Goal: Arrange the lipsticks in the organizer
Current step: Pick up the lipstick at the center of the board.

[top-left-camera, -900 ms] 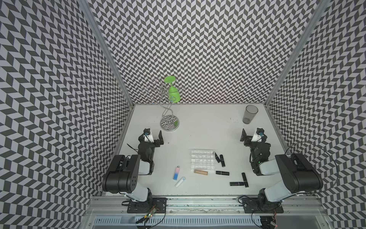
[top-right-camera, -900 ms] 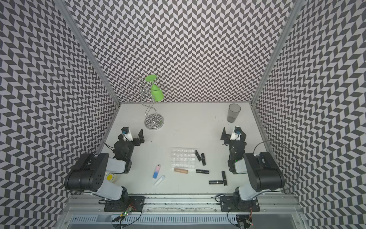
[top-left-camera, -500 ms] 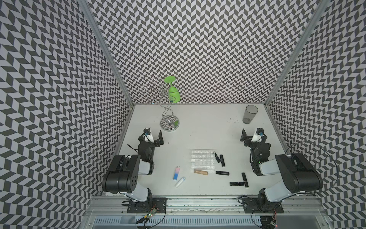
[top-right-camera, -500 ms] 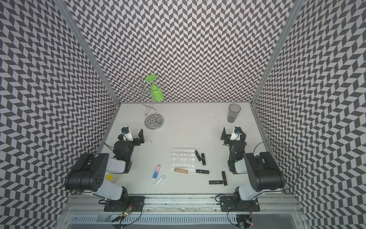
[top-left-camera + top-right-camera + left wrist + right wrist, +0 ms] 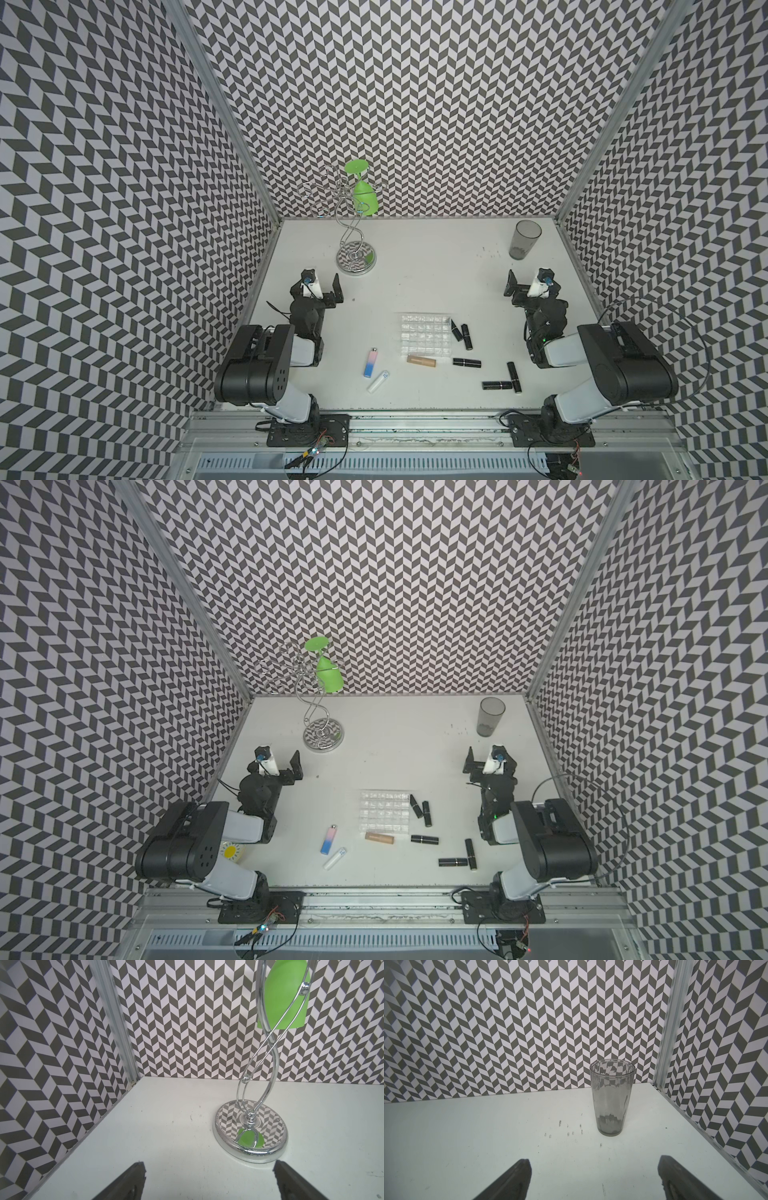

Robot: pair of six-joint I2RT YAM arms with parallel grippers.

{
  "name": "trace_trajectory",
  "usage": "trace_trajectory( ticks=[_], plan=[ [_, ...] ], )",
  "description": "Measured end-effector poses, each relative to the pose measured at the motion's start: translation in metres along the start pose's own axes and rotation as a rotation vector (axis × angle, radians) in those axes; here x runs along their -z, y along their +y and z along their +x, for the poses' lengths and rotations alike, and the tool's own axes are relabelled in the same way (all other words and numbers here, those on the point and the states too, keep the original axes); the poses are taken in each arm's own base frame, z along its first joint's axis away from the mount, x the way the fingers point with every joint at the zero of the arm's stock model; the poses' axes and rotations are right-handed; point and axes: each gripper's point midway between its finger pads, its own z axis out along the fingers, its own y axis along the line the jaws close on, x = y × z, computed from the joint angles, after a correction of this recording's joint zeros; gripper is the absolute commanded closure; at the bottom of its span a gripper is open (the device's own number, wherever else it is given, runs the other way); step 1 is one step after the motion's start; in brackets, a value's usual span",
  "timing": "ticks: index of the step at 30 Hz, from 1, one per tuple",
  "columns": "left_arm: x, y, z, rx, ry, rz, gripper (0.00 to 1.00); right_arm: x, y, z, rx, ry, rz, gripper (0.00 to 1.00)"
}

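Stillness holds: set against the frames from a moment ago, neither arm nor any item on the table has shifted.

In a top view the left gripper (image 5: 319, 291) sits left of centre with its jaws spread wide and nothing between them. The left wrist view shows only bare table between its fingertips (image 5: 139, 1167). The right gripper (image 5: 532, 286), right of centre, is spread just as wide and also holds nothing.

The organizer (image 5: 426, 338) lies flat at lower centre, every cell empty.
- The first black lipstick (image 5: 456, 331) and second black lipstick (image 5: 467, 336) lie just beside its right edge.
- The tan lipstick (image 5: 422, 360) lies just below its lower edge, with the third black lipstick (image 5: 466, 363) to the right of it.
- Further toward the lower right, the fourth black lipstick (image 5: 513, 377) and fifth black lipstick (image 5: 497, 385) appear to touch, forming a corner.
- The gradient lipstick (image 5: 371, 363) and white lipstick (image 5: 378, 381) lie to the lower left of the organizer, apart from it.

The white lipstick carries a small blue marking, too small to read.

The tumbler (image 5: 523, 240) stands upright at upper right. The wire stand (image 5: 356, 257), with a green glass (image 5: 365, 195) hung upside down on it, stands at upper centre-left.
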Motion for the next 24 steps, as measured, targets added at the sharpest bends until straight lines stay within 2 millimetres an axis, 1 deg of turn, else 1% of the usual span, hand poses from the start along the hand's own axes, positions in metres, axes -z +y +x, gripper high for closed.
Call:
trace_trajectory(
  ticks=[1,2,4,6,7,8,9,10,11,13,15,16,18,19,21,22,23,24],
  plan=[
    [0.001,-0.001,-0.002,-0.003,0.004,-0.004,0.0,0.001,0.003,-0.003,0.009,0.015,-0.008,0.0],
    [0.002,-0.004,-0.011,-0.015,-0.003,-0.007,0.0,0.002,0.01,-0.014,0.015,0.018,-0.025,0.0],
    [0.004,-0.016,-0.035,-0.04,-0.051,0.003,0.0,0.0,0.024,-0.054,0.01,-0.027,-0.07,0.0],
    [0.009,-0.032,-0.067,-0.06,-0.12,0.019,0.0,0.001,0.039,-0.106,-0.019,-0.104,-0.129,0.0],
    [0.011,-0.038,-0.077,-0.062,-0.139,0.029,0.0,0.003,0.046,-0.124,-0.037,-0.126,-0.162,0.0],
    [0.014,-0.046,-0.087,-0.065,-0.156,0.042,0.0,0.007,0.051,-0.138,-0.062,-0.139,-0.195,0.0],
    [0.018,-0.054,-0.097,-0.064,-0.171,0.063,0.0,0.01,0.057,-0.144,-0.08,-0.137,-0.226,0.0],
    [0.021,-0.061,-0.103,-0.064,-0.179,0.08,0.0,0.012,0.062,-0.146,-0.095,-0.124,-0.259,0.0],
    [0.025,-0.068,-0.11,-0.059,-0.185,0.097,0.0,0.015,0.069,-0.143,-0.117,-0.095,-0.304,0.0],
    [0.033,-0.079,-0.122,-0.024,-0.185,0.13,0.0,0.016,0.079,-0.123,-0.165,0.005,-0.358,0.0],
    [0.041,-0.087,-0.131,0.048,-0.173,0.176,0.0,0.022,0.092,-0.094,-0.221,0.146,-0.418,0.0],
    [0.044,-0.09,-0.133,0.077,-0.164,0.2,0.0,0.025,0.098,-0.083,-0.242,0.198,-0.437,0.01],
    [0.05,-0.1,-0.135,0.136,-0.149,0.27,0.0,0.041,0.123,-0.057,-0.271,0.322,-0.494,0.03],
    [0.054,-0.105,-0.134,0.167,-0.142,0.304,0.0,0.049,0.136,-0.048,-0.269,0.366,-0.52,0.08],
    [0.064,-0.117,-0.125,0.232,-0.11,0.389,0.0,0.069,0.163,-0.026,-0.258,0.465,-0.58,0.18],
    [0.068,-0.123,-0.119,0.257,-0.09,0.427,0.0,0.076,0.171,-0.017,-0.255,0.502,-0.599,0.21],
    [0.073,-0.132,-0.111,0.285,-0.056,0.474,0.02,0.082,0.176,-0.004,-0.249,0.549,-0.607,0.22],
    [0.078,-0.14,-0.103,0.302,-0.024,0.516,0.05,0.086,0.177,0.011,-0.244,0.598,-0.598,0.26]
  ],
)
